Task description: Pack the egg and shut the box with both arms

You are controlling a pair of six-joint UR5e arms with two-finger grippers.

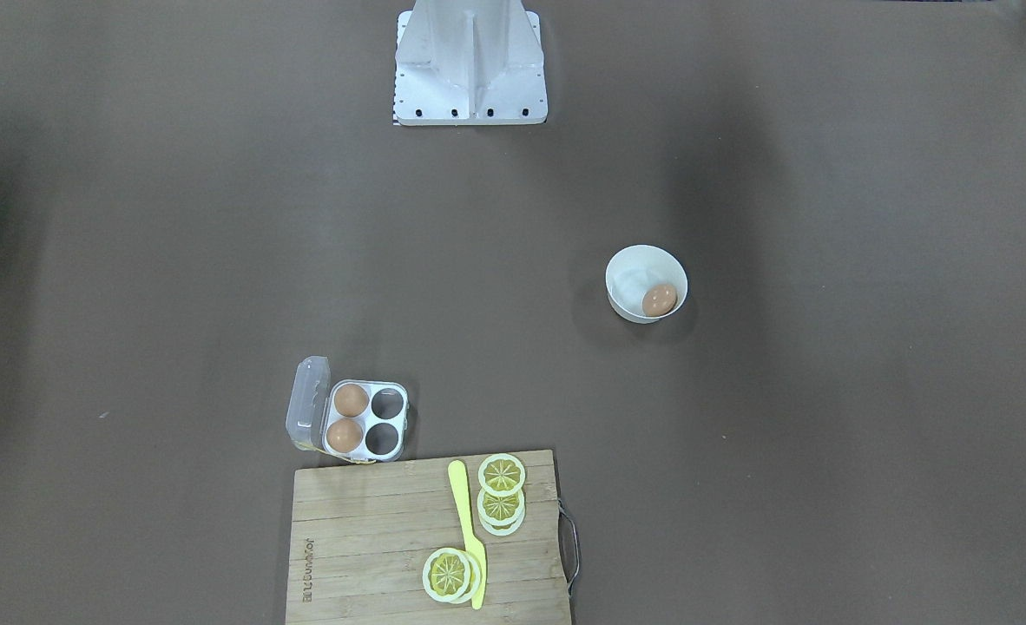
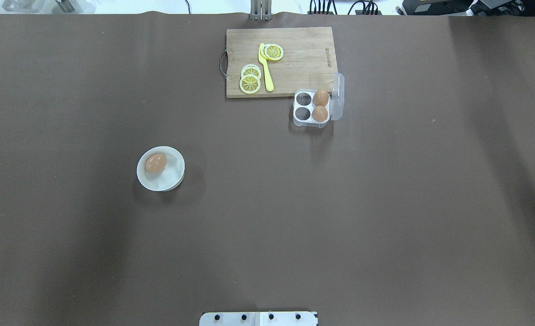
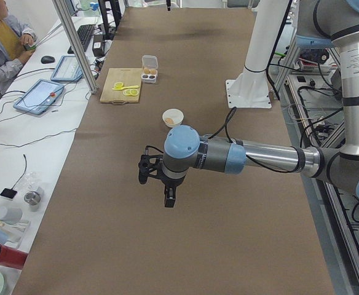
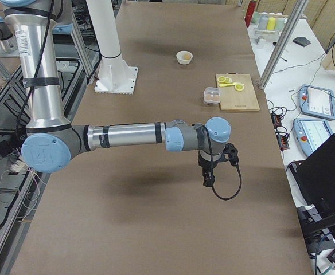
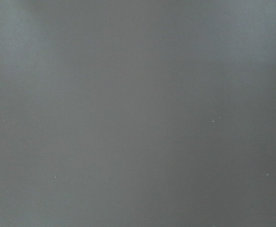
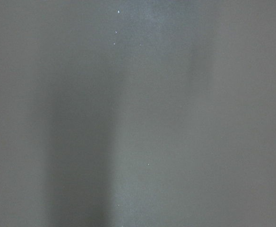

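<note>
The egg (image 1: pixel 660 299) (image 2: pixel 155 163) lies in a round white bowl (image 1: pixel 630 269) (image 2: pixel 170 179) on the table. The box (image 1: pixel 365 384) (image 2: pixel 310 106) stands open beside the cutting board, its clear lid (image 1: pixel 307 404) tipped up. Two other brown eggs fill the two cells next to the lid; the two other cells are empty. My left gripper (image 3: pixel 167 200) and right gripper (image 4: pixel 207 182) show only in the side views, hanging above bare table far from the bowl and the box. I cannot tell whether they are open or shut. Both wrist views show only table cover.
A wooden cutting board (image 1: pixel 374 538) (image 2: pixel 303 54) touches the box and carries several lemon slices (image 1: pixel 502 475) and a yellow knife (image 1: pixel 465 521). The white robot base (image 1: pixel 470 69) stands at the table edge. An operator (image 3: pixel 1 43) sits at a side desk.
</note>
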